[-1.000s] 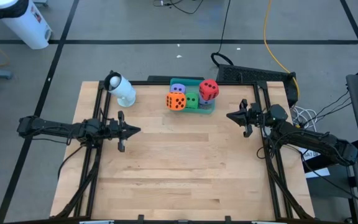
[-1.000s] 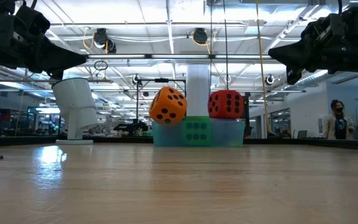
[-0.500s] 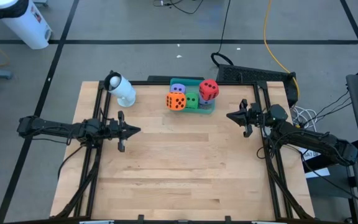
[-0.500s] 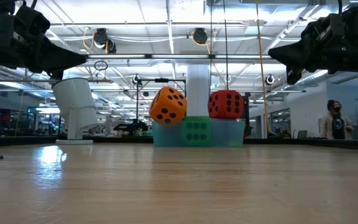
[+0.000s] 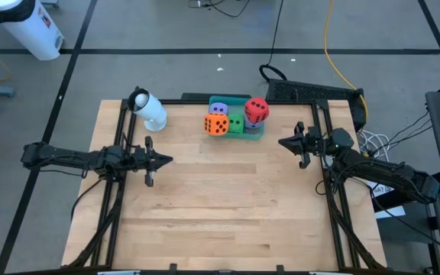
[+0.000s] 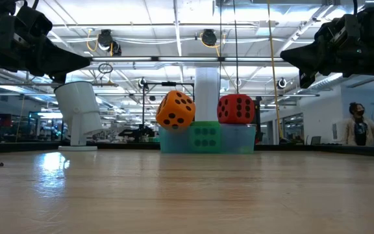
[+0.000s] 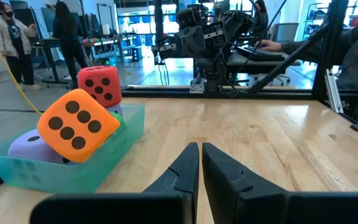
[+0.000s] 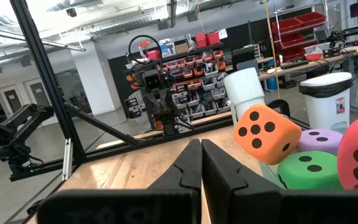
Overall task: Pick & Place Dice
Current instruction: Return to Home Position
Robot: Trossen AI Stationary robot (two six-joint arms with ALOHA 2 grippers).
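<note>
Hovering at table (image 5: 220,198) sides, left gripper (image 5: 166,160) and right gripper (image 5: 283,142) pinched together, empty, well apart from dice (image 5: 235,124). Dice heaped in tray (image 5: 257,133) at far edge. Risk: orange die (image 5: 216,124) tilted on rim, red die (image 5: 257,111) stacked high; arm jolt could tip either out.

1 orange die (image 5: 216,124), 1 green (image 5: 236,124), 1 red (image 5: 257,111), 2 purple (image 5: 218,109).

Wooden bench (image 5: 220,206) with a translucent teal tray (image 6: 239,138) at the far edge and a white cylindrical gadget (image 5: 150,108) near the far left corner. White bin (image 5: 23,24) and yellow cable (image 5: 328,42) on the floor beyond. People standing way back.
</note>
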